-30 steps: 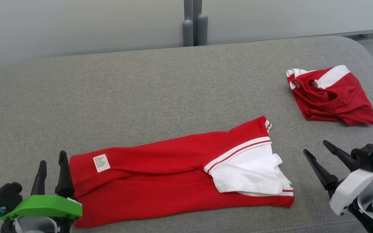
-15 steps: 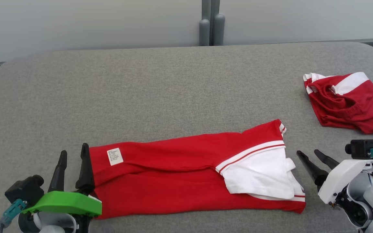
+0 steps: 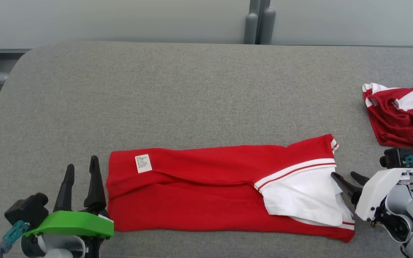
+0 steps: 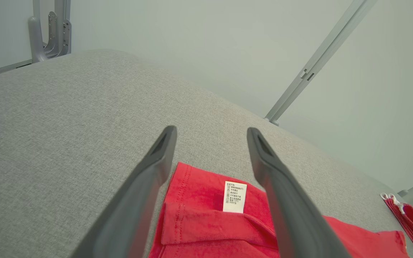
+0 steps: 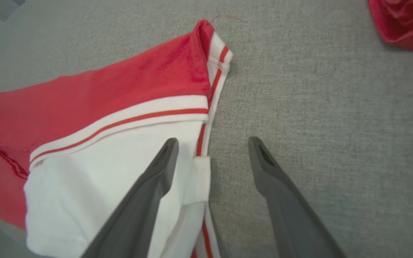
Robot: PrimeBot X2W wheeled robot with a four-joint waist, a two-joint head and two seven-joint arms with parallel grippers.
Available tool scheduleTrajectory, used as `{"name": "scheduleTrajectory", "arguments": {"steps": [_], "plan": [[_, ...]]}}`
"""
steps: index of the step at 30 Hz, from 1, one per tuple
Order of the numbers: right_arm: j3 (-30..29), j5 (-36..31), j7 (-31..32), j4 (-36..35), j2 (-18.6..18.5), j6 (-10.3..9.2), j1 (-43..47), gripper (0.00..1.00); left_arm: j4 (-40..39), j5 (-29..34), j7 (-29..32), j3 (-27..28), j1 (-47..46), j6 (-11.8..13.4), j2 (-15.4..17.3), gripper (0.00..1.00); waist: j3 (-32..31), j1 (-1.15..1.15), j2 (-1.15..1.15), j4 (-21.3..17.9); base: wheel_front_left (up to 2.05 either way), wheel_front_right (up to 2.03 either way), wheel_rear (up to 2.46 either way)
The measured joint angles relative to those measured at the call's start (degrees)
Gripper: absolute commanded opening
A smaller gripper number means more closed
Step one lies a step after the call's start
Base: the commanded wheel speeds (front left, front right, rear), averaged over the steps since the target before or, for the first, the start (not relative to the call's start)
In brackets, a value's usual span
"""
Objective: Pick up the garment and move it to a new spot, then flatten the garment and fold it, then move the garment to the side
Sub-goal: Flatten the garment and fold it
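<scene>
Head view is showing the red shirt (image 3: 206,193) lying flat on the grey cushion (image 3: 177,96), already doubled lengthwise into one long band, and the right arm is closing in on one of its two short ends!

The left gripper (image 3: 81,163) is standing just beside the shirt's hem end, the end carrying the care label (image 3: 143,163). Its two dark fingers are spread wide and pinching nothing. Left wrist view is backing that up: the label corner of the shirt is sitting in the open gap between the fingers, apart from both.

Over at the shirt's other end, the right gripper (image 3: 342,174) is reaching in at the white panel (image 3: 299,193) with the striped trim. Its fingers are spread wide too. Right wrist view is showing them straddling the shirt's edge, one over the white cloth and one over bare cushion. Whether that inner finger is touching the cloth I cannot tell.

A second red garment (image 3: 403,122) is lying crumpled well beyond the shirt's white end, out of play.

Judging progress: the relocating and flattening are looking done and the first long fold is in. The short-way folding is looking like the job in hand, and carrying the shirt aside is coming after that
</scene>
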Motion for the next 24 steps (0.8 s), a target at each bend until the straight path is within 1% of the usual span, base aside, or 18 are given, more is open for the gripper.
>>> {"name": "scheduleTrajectory", "arguments": {"steps": [5, 13, 17, 19, 20, 21, 22, 23, 24], "plan": [[0.64, 0.59, 2.0, 1.29, 0.23, 0.0, -0.62, 1.0, -0.43, 0.05, 0.0, 0.19, 0.53, 0.43, -0.08, 1.0, 0.31, 0.0, 0.0, 0.33, 0.0, 0.0, 0.0], [1.18, 2.11, 4.01, 2.34, 0.93, 0.02, -1.47, 1.0, -0.63, 0.24, 0.0, 0.2, 1.23, 0.44, -0.11, 1.0, 0.37, 0.0, 0.0, 0.46, 0.0, 0.0, 0.0], [2.08, 2.22, 4.68, 2.43, 1.57, 0.48, -2.08, 1.0, -0.66, 0.31, 0.0, 0.2, 1.26, 0.47, -0.12, 1.0, 0.28, 0.0, 0.0, 0.51, 0.0, 0.0, 0.0], [2.75, 2.22, 5.15, 2.43, 1.9, 0.51, -2.4, 0.82, -0.71, 0.31, 0.01, 0.2, 1.29, 0.47, -0.12, 1.0, 0.21, 0.0, 0.0, 0.54, 0.0, 0.0, 0.0], [2.98, 2.22, 5.23, 2.43, 2.03, 0.51, -2.61, 0.6, -0.77, 0.31, 0.02, 0.2, 1.3, 0.48, -0.12, 1.0, 0.18, 0.0, 0.0, 0.56, 0.0, 0.0, 0.0], [3.26, 2.21, 5.38, 2.42, 2.1, 0.51, -2.86, 0.47, -0.82, 0.31, 0.07, 0.19, 1.3, 0.48, -0.12, 1.0, 0.14, 0.0, 0.0, 0.59, 0.0, 0.0, 0.0], [3.45, 2.2, 5.42, 2.42, 2.16, 0.51, -3.03, 0.43, -0.85, 0.31, 0.07, 0.19, 1.31, 0.48, -0.12, 1.0, 0.1, 0.0, 0.0, 0.61, 0.0, 0.0, 0.0], [3.71, 2.14, 5.42, 2.43, 2.15, 0.51, -3.09, 0.34, -0.86, 0.31, 0.08, 0.2, 1.33, 0.48, -0.12, 1.0, 0.04, 0.0, 0.0, 0.63, 0.0, 0.0, 0.0], [4.1, 1.94, 5.43, 2.44, 2.14, 0.51, -3.13, 0.28, -0.86, 0.32, 0.08, 0.2, 1.35, 0.48, -0.12, 1.0, -0.01, 0.0, 0.0, 0.65, 0.0, 0.0, 0.0]]}}
